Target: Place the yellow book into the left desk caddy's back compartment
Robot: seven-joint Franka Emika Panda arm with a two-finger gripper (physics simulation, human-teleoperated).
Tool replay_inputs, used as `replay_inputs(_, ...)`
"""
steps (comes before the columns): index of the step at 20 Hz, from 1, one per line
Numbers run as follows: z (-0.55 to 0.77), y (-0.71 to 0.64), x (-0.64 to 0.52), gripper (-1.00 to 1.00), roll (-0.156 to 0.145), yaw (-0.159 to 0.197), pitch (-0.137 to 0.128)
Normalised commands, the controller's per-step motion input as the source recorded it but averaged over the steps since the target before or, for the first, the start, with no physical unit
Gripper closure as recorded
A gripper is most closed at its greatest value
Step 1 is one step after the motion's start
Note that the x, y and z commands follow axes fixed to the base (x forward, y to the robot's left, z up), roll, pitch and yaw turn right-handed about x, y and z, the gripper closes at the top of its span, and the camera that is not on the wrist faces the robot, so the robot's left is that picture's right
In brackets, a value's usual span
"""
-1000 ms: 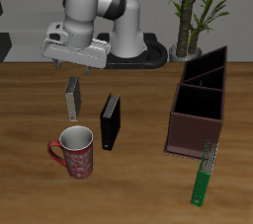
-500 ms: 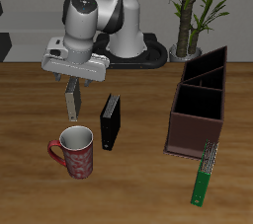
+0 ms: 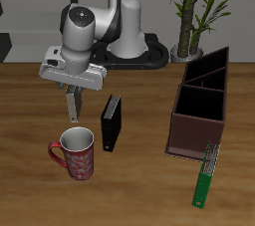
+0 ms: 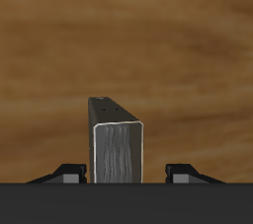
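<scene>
The gripper (image 3: 73, 95) points straight down with its fingers (image 4: 69, 174) spread wide on either side of the upright yellow book (image 4: 118, 147), not touching it. The book (image 3: 74, 104) is thin and grey-faced, standing on the wooden table (image 3: 139, 185) behind the red mug (image 3: 77, 152) and beside the black book (image 3: 111, 122). The left desk caddy (image 3: 199, 104) sits well apart, near the table's side edge.

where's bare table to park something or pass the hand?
Free: the strip between the black book and the left desk caddy, and the front edge between the mug and the green book. Crowded: the hand over the yellow book, with mug and black book close by.
</scene>
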Motion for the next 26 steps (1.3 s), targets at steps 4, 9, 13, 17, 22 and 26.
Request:
replay_inputs(4,-0.01,0.01,0.01,1.00,0.003,-0.011,-0.005)
replay_inputs(9,0.09,0.05,0.01,1.00,0.013,0.000,-0.020)
replay_inputs(13,0.21,0.10,0.00,1.00,0.008,-0.008,-0.023)
replay_inputs(17,0.40,0.23,-0.15,1.00,-0.020,-0.045,-0.030)
replay_inputs(22,0.42,0.45,-0.23,1.00,0.013,-0.011,-0.003)
replay_inputs(26,0.35,0.42,-0.27,1.00,-0.045,-0.048,0.005)
